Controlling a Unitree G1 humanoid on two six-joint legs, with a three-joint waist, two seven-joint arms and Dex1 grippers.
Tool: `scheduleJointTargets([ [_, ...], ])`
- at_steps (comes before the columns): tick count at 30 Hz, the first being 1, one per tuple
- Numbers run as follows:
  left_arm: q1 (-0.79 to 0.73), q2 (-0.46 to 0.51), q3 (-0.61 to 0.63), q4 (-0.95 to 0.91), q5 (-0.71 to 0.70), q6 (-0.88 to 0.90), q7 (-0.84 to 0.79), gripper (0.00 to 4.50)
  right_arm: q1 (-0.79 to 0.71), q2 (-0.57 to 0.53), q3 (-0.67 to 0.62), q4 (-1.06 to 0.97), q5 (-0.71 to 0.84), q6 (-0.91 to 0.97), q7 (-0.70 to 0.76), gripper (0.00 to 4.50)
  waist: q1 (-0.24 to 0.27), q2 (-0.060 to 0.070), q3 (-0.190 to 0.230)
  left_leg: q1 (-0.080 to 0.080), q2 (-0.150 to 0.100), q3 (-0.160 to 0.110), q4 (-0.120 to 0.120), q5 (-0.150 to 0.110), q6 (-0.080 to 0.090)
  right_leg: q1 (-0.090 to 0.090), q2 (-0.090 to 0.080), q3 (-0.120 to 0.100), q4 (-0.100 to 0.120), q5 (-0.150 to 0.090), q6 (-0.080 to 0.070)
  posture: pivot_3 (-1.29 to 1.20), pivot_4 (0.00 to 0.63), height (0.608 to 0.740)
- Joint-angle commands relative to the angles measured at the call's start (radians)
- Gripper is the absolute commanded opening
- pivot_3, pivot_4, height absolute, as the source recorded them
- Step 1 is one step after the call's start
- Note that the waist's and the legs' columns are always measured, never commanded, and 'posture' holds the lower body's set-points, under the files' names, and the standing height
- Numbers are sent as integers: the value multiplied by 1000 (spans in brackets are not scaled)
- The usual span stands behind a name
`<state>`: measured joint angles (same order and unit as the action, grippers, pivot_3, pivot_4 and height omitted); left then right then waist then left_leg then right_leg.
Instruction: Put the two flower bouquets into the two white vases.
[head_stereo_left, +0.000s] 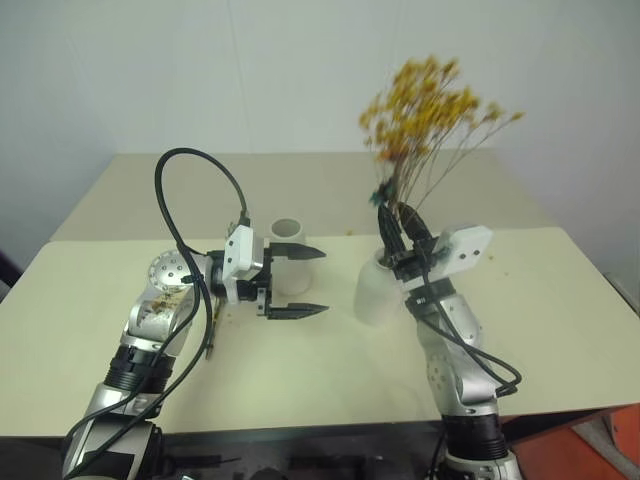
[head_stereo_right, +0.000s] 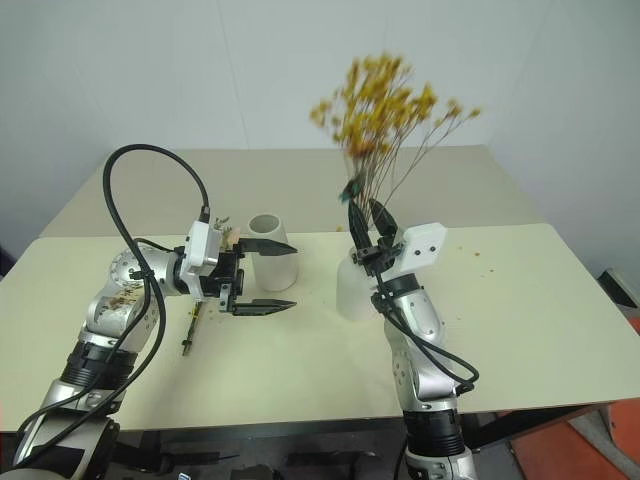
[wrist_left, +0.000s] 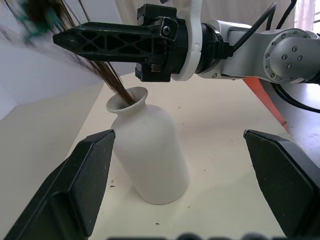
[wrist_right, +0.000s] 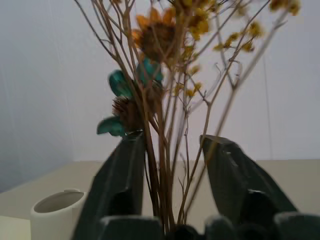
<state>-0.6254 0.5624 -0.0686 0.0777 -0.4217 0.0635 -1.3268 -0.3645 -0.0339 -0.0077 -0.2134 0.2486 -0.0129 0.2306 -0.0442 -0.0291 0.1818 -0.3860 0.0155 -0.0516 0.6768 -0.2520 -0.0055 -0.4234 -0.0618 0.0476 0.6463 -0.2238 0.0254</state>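
In the bottle-shaped vase I count the yellow bouquet seated, right gripper jaws parted around its stems (not pinching), left gripper spread wide and empty, while the cylinder vase awaits the sprig lying on the table.

Squat white bottle vase upright on the pale table, framed between the left gripper's two wide-apart black fingers. Dark brown stems entering its narrow flared mouth at a slant. Just above, the right gripper reaching in level, black finger beside the stems, silver arm behind.
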Motion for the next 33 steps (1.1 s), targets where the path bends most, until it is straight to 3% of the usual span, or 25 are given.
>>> scheduleJointTargets([
  [1, -3, 9, 24, -21, -7, -23, 2, 4500, 15, -13, -4, -90, 10, 15, -6, 3537, 0, 0, 0, 0, 0, 0, 0, 0, 0, 0, 0, 0, 0, 0, 0, 0, 150, 740],
  [4, -5, 5, 22, -15, -2, -28, 3, 4500, 51, -30, -10, -132, 14, 36, -9, 4468, 1, 0, 0, 0, 0, 0, 0, 0, 0, 0, 0, 0, 0, 0, 0, 0, 150, 740],
  [18, 12, -3, 23, -18, 12, -44, 13, 4500, 236, -137, -134, -353, 104, 144, -17, 4468, 2, 0, 0, 0, 0, 0, 0, 0, 0, 0, 0, 0, 0, 0, 0, 0, 150, 740],
  [26, 97, 59, 102, -79, -53, 16, 26, 4500, 400, -468, -282, -571, 366, 320, 204, 4468, -1, 0, 0, 2, 1, 0, 0, 0, 0, 2, 0, 0, 0, -1, 0, 0, 150, 740],
  [33, 236, 137, 194, -196, -61, 119, 151, 4500, 388, -766, -316, -644, 561, 511, 351, 4468, 1, 0, 0, 2, 1, 1, 0, 0, 0, 3, 1, 1, -1, -5, 6, 0, 150, 740],
])
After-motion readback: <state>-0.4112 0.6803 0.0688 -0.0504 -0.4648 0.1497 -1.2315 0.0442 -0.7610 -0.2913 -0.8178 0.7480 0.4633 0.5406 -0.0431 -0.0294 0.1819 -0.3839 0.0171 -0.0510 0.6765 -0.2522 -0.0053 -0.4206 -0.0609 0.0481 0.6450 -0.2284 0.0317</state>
